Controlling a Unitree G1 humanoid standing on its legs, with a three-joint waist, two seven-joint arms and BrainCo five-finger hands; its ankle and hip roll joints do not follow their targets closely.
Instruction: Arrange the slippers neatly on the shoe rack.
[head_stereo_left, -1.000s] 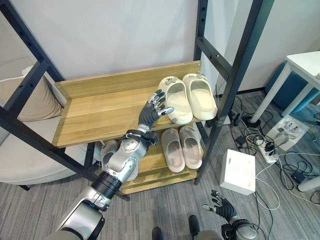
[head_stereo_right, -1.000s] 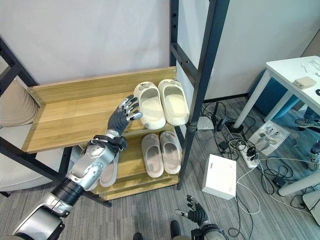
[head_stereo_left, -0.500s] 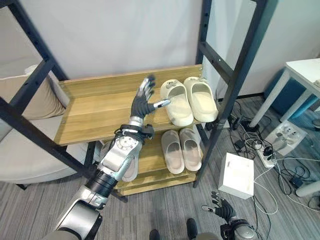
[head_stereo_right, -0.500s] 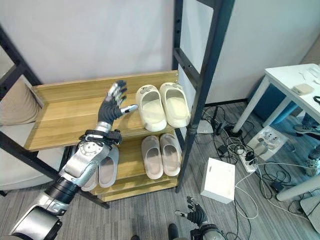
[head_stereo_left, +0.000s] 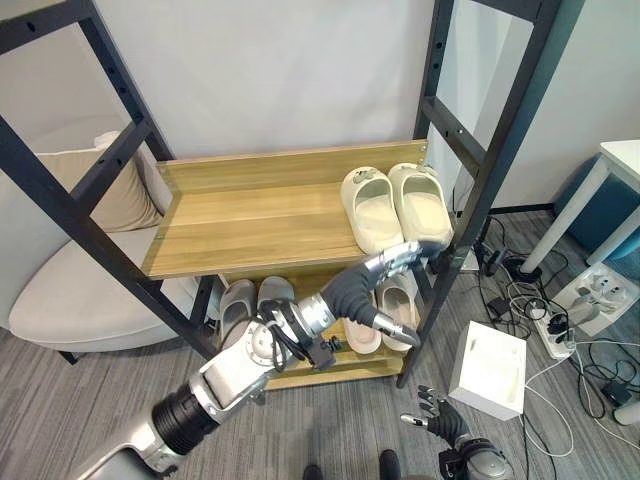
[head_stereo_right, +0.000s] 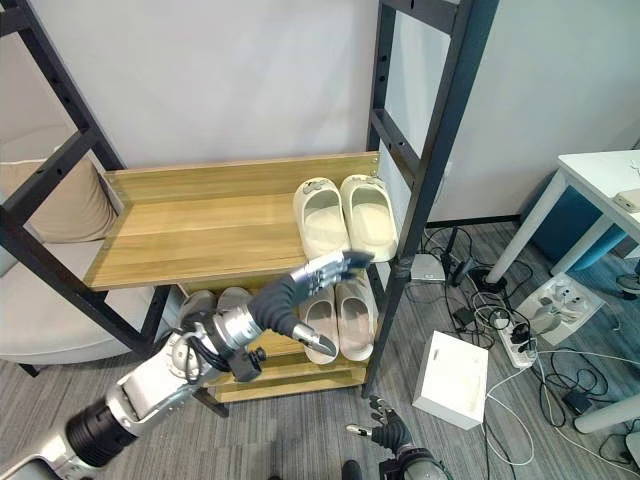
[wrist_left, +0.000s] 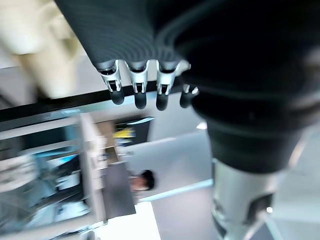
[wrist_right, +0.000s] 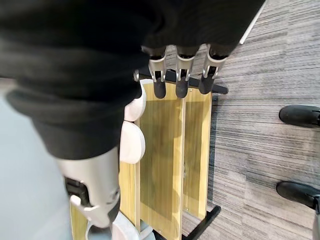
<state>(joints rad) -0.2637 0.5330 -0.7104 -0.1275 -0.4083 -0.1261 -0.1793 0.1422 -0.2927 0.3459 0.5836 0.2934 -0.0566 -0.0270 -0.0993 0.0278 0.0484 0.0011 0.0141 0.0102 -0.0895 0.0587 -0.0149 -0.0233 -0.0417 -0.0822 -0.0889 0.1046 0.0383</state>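
The shiny silver-grey left hand (head_stereo_left: 362, 290) has a dark ribbed cover on its back and wrist, and silver fingers with dark tips. The right hand (head_stereo_left: 437, 417) looks the same.

No legible text, labels, brand marks, numbers or signs anywhere in the views; nothing on any surface resolves into readable print.

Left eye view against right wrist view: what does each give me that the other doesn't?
Left eye view: the cream slippers on the upper shelf, the open left hand before the lower shelf, and a white box on the floor. Right wrist view: the right hand from close, fingers straight, empty. Both: the lower shelf and the right hand.
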